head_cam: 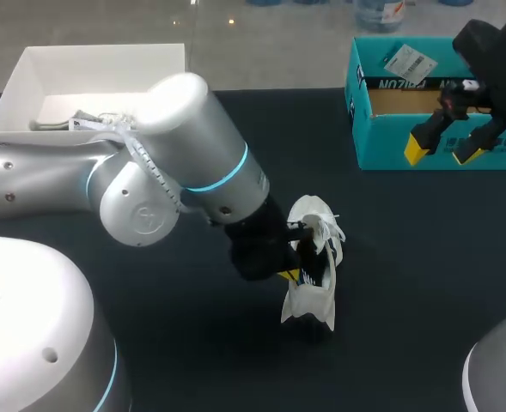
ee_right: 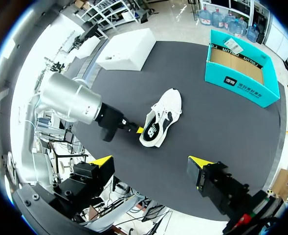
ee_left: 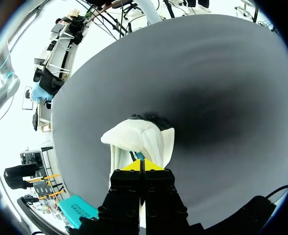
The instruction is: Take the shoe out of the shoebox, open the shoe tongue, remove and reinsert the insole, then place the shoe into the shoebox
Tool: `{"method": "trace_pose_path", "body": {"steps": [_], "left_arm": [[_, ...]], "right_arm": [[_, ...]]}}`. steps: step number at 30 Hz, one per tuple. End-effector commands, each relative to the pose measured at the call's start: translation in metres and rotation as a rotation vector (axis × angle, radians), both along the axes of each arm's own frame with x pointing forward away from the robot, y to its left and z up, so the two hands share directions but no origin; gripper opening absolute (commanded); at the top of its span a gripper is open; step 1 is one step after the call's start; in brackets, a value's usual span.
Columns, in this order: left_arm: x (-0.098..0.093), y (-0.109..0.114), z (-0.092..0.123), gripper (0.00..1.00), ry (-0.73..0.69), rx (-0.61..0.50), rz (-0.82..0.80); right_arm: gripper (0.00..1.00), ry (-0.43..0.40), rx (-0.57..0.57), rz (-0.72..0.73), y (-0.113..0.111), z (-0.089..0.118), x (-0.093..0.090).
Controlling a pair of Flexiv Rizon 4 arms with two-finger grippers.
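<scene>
- Left arm (head_cam: 175, 163): in from the left edge of the head view, reaching past the centre of the frame.
- Left end effector (head_cam: 294, 275) (ee_left: 141, 166) (ee_right: 137, 129): just below centre frame in the head view, yellow tips pressed almost together, clamped on a thin edge of the shoe at its dark opening.
- Shoe (head_cam: 314, 219) (ee_left: 134, 137) (ee_right: 161, 115): white with dark markings, out of the shoebox, on the open bench (head_cam: 424, 275) a little right of centre in the head view.
- Upright, sole down; whether fully resting on the bench or partly lifted, cannot tell.
- In the left wrist view, white upper bulging just ahead of the closed tips, black outside the shoe showing beyond it.
- Shoebox (head_cam: 381, 146) (ee_right: 241, 85): teal, lid off, brown inside, at the upper right of the head view, well apart from the shoe.
- Right end effector (head_cam: 442, 152) (ee_right: 151, 161): upper right of the head view, in front of the shoebox's near wall, fingers wide apart, nothing between them.
- In the right wrist view, shoe and left end effector ahead of the spread fingers, shoebox farther on beyond the shoe.
- White box (head_cam: 98, 51) (ee_right: 129, 49): open-topped, at the upper left of the head view, partly hidden by the left arm, a few small items inside, too small to make out.
</scene>
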State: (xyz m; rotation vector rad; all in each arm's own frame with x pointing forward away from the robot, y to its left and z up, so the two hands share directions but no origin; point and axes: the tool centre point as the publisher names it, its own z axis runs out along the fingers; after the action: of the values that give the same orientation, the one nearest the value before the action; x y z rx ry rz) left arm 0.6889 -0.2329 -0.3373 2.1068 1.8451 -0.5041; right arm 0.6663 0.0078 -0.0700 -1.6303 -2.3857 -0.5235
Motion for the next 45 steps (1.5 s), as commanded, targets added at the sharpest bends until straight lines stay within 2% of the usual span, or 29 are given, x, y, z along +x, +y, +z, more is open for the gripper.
{"method": "trace_pose_path", "body": {"steps": [1,12,18,28,37,45], "left_arm": [[0.003,-0.007,-0.009,0.0,-0.005,0.016,-0.005],[0.01,-0.009,-0.011,0.0,-0.036,0.032,0.0],[0.009,-0.013,-0.006,0.0,-0.051,0.03,-0.02],[0.004,-0.01,-0.018,0.0,-0.055,0.055,-0.033],[0.007,-0.022,0.0,0.0,-0.098,0.038,-0.062],[0.002,-0.034,-0.016,0.0,-0.116,0.1,-0.087]], "right_arm": [[1.0,0.004,-0.003,0.0,0.001,0.0,0.002],[1.0,0.004,-0.003,0.0,0.001,0.0,0.002],[1.0,0.004,-0.003,0.0,0.001,0.0,0.002],[1.0,0.004,-0.003,0.0,0.001,0.0,0.002],[1.0,0.004,-0.003,0.0,0.001,0.0,0.002],[1.0,0.004,-0.003,0.0,0.001,0.0,0.002]]}}
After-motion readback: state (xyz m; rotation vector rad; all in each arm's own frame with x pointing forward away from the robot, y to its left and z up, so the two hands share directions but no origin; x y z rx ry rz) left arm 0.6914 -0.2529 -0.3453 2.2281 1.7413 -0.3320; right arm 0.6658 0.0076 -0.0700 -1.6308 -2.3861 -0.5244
